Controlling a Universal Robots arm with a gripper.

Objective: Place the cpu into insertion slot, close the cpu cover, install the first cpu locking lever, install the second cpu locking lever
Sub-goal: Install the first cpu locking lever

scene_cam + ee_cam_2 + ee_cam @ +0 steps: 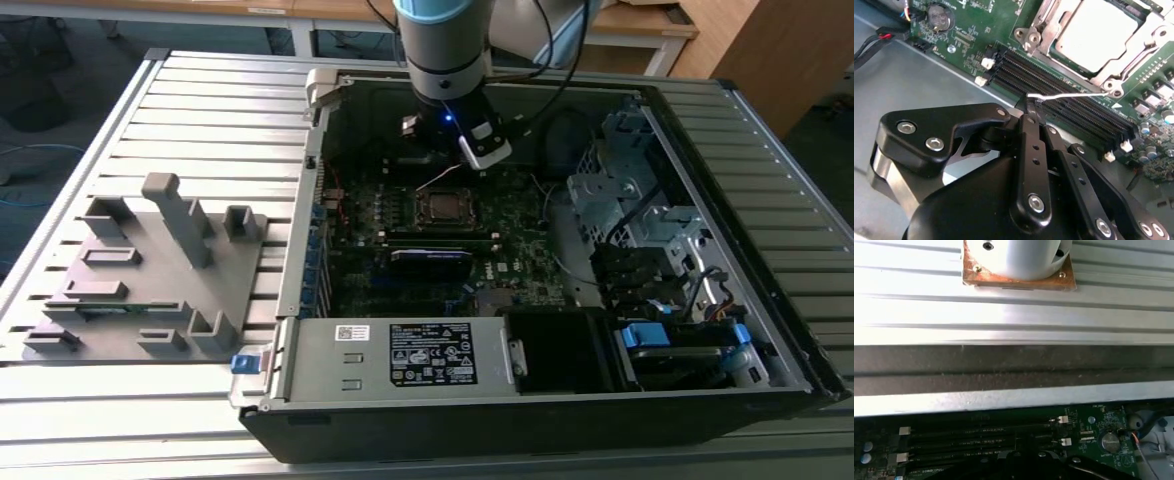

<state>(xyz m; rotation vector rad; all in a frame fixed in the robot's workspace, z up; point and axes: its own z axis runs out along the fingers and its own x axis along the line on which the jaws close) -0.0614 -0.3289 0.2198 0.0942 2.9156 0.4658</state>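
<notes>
The gripper (1030, 104) has its fingertips pressed together on the free end of a thin wire locking lever (1074, 95). It hangs low inside the open computer case (747, 120), over the long black memory slots (1054, 80) that run along one edge of the socket area of the green motherboard (969, 55). The likeliest trouble is that the bare, springy wire slides out of such a narrow pinch and snaps back up. A pull slightly off the lever's own arc could cause that, as could a lever end that misses its retaining catch. The fingertips also sit just above the memory slots and their white end clips (987, 63), so a low sweep could scrape them. From the gripper, the lever runs across the slots to its pivot at a corner of the insertion slot (446, 206), near the middle of the board. The cpu (1099, 32) lies there, silver top up, just beyond the slots. The cpu cover (1154, 37) appears to be folded down around it, though I cannot tell whether it sits fully flat.
</notes>
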